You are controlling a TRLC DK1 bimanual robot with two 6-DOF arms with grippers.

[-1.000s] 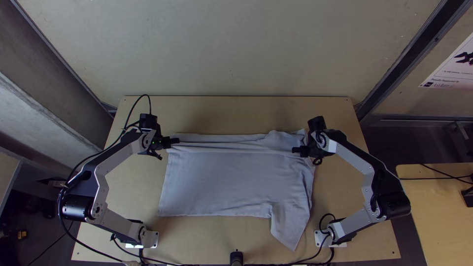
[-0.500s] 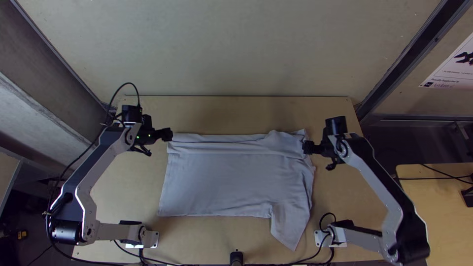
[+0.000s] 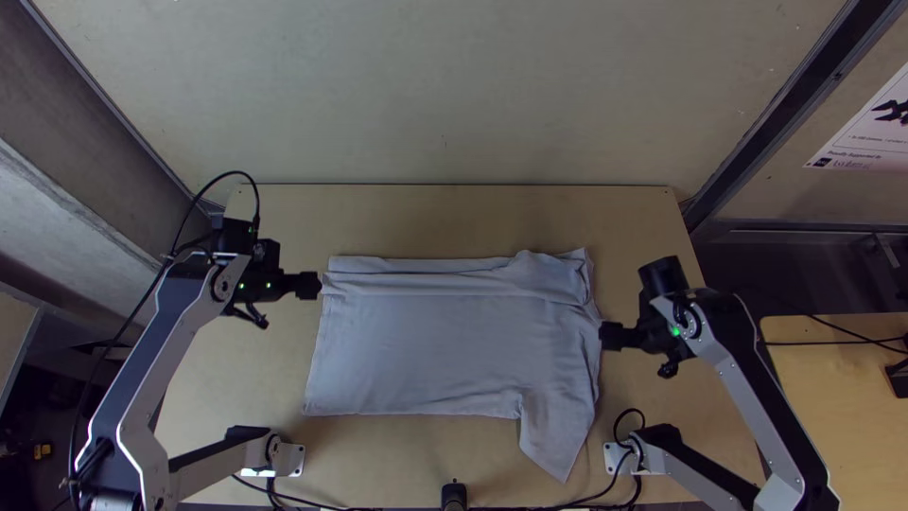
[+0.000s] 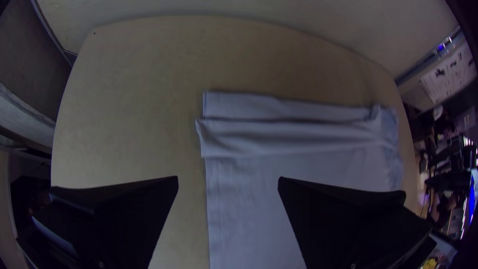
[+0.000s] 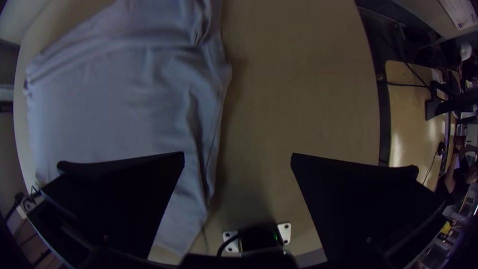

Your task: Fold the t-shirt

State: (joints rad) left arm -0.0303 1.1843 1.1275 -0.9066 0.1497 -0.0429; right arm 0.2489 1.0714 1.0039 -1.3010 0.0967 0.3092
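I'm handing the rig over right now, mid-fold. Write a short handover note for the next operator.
Left hand: open, holding nothing, by the shirt's left edge near the far corner.
Right hand: open, holding nothing, at the shirt's right edge.
T-shirt: lying on the table, between the arms.
Done: a layered strip runs along the far edge, apparently folded over.
Left: what looks like a sleeve sticks out toward the near edge, and the right side is rumpled. I'd probably tuck and smooth those before folding further.
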